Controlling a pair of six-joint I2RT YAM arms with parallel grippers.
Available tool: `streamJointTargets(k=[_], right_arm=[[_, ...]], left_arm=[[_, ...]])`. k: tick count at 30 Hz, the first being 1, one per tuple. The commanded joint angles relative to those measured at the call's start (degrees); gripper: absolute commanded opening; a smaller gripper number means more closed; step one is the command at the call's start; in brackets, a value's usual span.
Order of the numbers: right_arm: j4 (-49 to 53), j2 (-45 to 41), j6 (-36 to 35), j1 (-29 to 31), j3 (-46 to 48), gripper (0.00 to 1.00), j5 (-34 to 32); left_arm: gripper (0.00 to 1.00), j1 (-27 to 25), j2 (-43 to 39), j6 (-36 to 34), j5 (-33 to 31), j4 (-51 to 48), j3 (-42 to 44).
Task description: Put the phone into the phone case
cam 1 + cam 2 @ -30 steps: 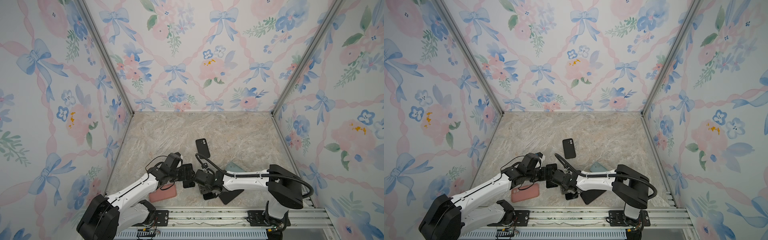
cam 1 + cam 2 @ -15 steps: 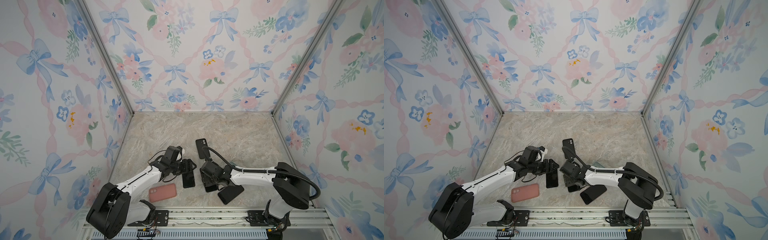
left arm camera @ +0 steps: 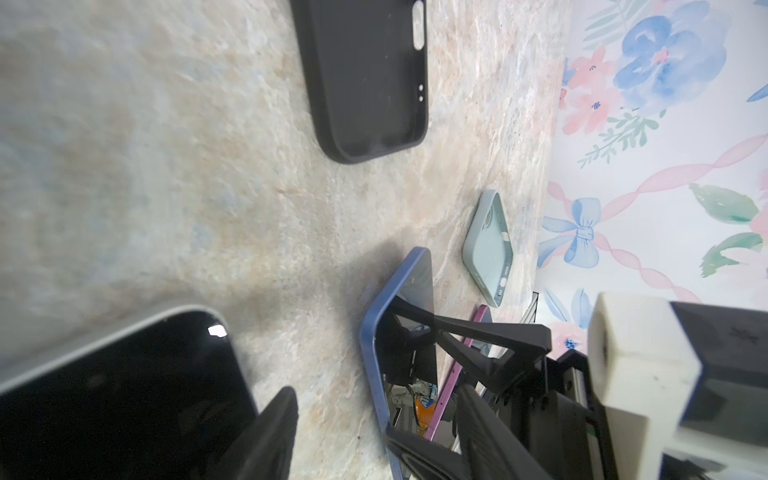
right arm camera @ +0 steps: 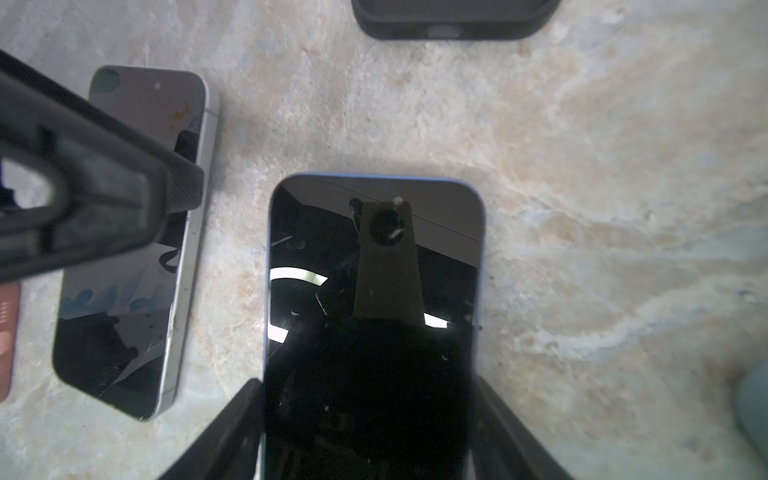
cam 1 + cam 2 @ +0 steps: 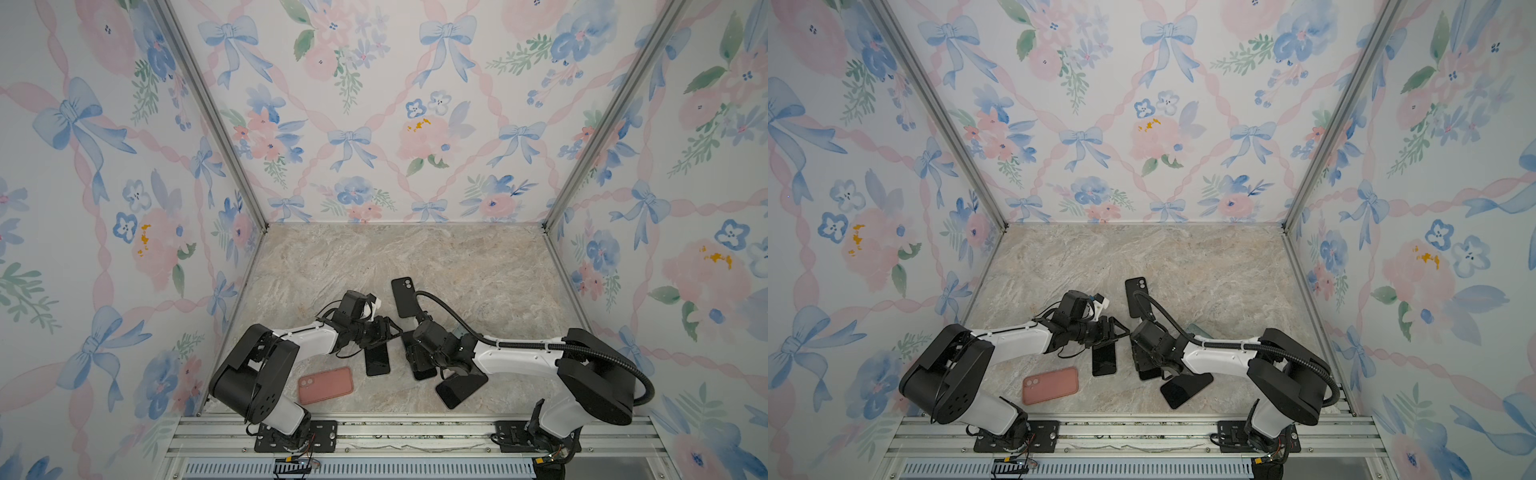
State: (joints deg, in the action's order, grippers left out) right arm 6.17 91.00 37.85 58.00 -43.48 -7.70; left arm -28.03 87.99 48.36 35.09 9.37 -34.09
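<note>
By my reading the task is partly under way: a phone is in hand, but no phone sits in any case yet.

The right gripper (image 4: 365,384) has its jaws clamped across the blue-edged phone with a black glass screen (image 4: 374,291). One finger (image 4: 224,432) presses against each long edge about midway along the phone's length. The screen faces up, and about half of the phone's length juts forward out of the jaws. Whether it is lifted clear of the pale marbled counter (image 4: 582,208) or rests on it, I cannot tell.

Straight ahead of those jaws, apart from the phone's front end, lies the soft, empty black phone case (image 3: 365,79), hollow side up. It looks like the likely target, though the pictures do not settle which case is meant.

The left gripper (image 5: 387,333) hangs close beside the right jaws. Its own jaws are released, with bare counter showing between them and nothing grasped. One of its fingers (image 4: 104,187) reaches over the silver-edged phone with a dark screen (image 4: 124,257), which lies flat just beside the right jaws.

Beyond that phone lies a salmon-pink phone case (image 5: 326,384). A mint-green phone case (image 3: 490,249) lies on the far side of the right jaws.

What remains, as I judge it, is the whole fitting. The held phone must go forward over the black case, square up with its rim, and be pressed down until the edges seat, perhaps with the left jaws steadying the case.
</note>
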Motion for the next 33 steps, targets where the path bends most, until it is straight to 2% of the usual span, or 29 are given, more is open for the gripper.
streamJointTargets(k=[1,7,10,33], right_arm=[[-1.55,-0.21,-0.26,-0.95,2.12,0.61,1.11],[-5.4,-0.94,-0.09,-1.31,4.46,0.61,1.8],[-7.54,-1.9,0.1,-1.4,6.01,0.61,2.51],[-8.43,-2.85,-0.14,-0.71,6.56,0.61,2.17]], left_arm=[[0.61,-0.18,1.09,0.55,1.65,3.21,-1.03],[0.56,-0.44,4.8,0.21,3.0,8.66,-0.57],[0.49,-0.88,6.93,0.38,3.49,11.29,-0.57],[0.26,-1.43,15.63,5.41,9.37,28.35,2.22]])
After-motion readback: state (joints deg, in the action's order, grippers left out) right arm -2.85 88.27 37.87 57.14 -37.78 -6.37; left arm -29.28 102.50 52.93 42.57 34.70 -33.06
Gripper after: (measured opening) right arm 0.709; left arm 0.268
